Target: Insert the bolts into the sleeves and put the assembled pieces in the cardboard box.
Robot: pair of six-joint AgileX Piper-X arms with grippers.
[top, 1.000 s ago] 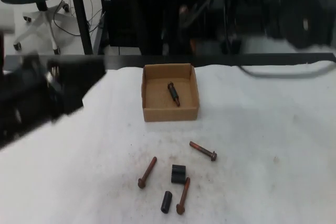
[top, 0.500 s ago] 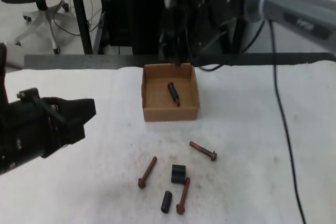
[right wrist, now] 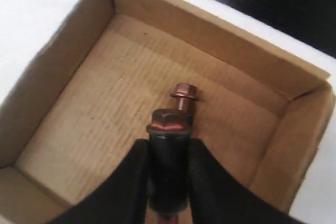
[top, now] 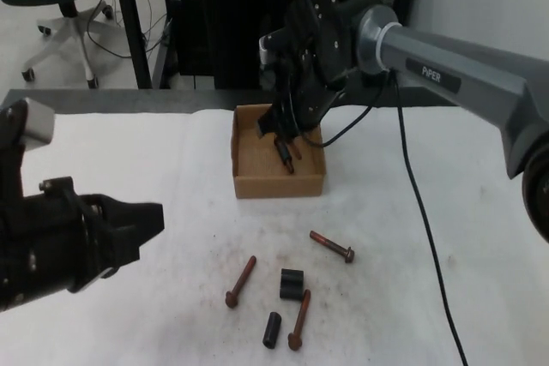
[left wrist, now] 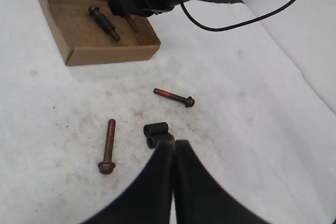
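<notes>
The right gripper point(right wrist: 169, 149) clamps an assembled piece point(right wrist: 168, 129) over the cardboard box point(right wrist: 63, 56), hex head pointing away from the wrist. The left gripper point(left wrist: 174, 148) is pinched closed, empty

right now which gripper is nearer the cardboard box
Right. The right gripper hangs over the cardboard box, shut on an assembled piece; the left gripper is away from it, near the loose bolts.
</notes>
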